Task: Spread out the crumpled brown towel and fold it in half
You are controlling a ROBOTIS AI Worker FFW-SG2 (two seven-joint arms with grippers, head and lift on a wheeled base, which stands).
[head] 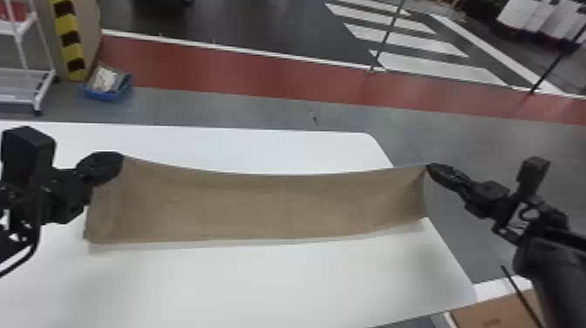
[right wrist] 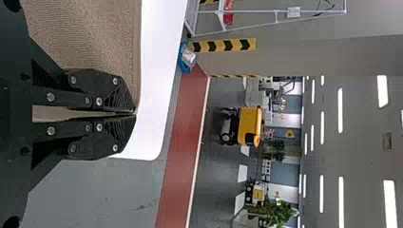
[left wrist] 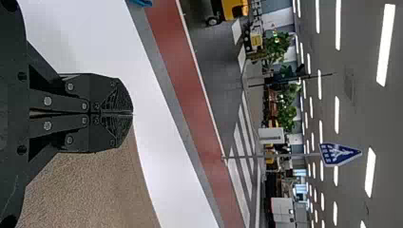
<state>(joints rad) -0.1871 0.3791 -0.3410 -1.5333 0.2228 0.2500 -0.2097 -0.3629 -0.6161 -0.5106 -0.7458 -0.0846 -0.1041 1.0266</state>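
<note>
Spanning the middle of the head view: one brown towel (head: 270, 205), finely grained cloth, a long band with a sagging upper edge, over a smooth white table (head: 283, 283) with rounded corners. At frame left, left gripper (head: 120, 160): flat black fingers with ridged tips, pinched together on the towel's upper-left corner. At frame right, right gripper (head: 429, 166): matching build, clamped on the upper-right corner. Upper left: blue tray (head: 98, 96), low-walled.

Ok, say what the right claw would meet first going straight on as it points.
Past the brown towel it holds, the right claw seems lined up with the far right corner of the white table; height is unclear, so it might pass above.
</note>
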